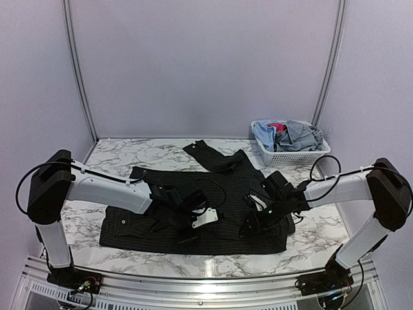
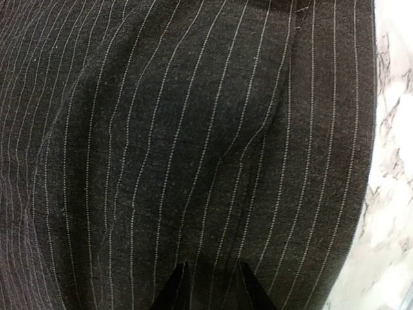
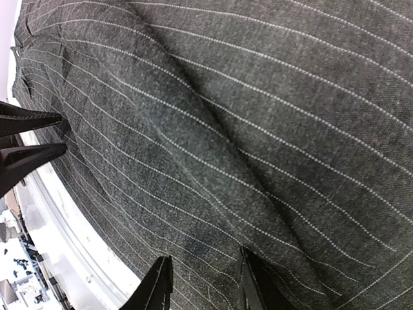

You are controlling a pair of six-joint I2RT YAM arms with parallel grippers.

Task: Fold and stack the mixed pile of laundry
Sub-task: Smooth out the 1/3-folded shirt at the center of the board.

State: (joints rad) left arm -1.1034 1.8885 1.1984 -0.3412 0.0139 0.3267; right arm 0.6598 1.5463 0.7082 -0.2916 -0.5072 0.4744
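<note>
So the black pinstriped shirt (image 1: 219, 240) is spread out mid-surface (image 1: 122, 161), one part poking toward 12 o'clock. My left gripper (image 2: 213, 287) is down on its 9 o'clock half and my right gripper (image 3: 205, 284) on the 3 o'clock half. Both have tips narrowly apart over cloth, and I can't tell if either actually pinches it. Blue-grey pieces (image 1: 303, 137) and a pink one (image 1: 277, 126) sit in the white basket (image 1: 293, 157) at 1 o'clock.
</note>
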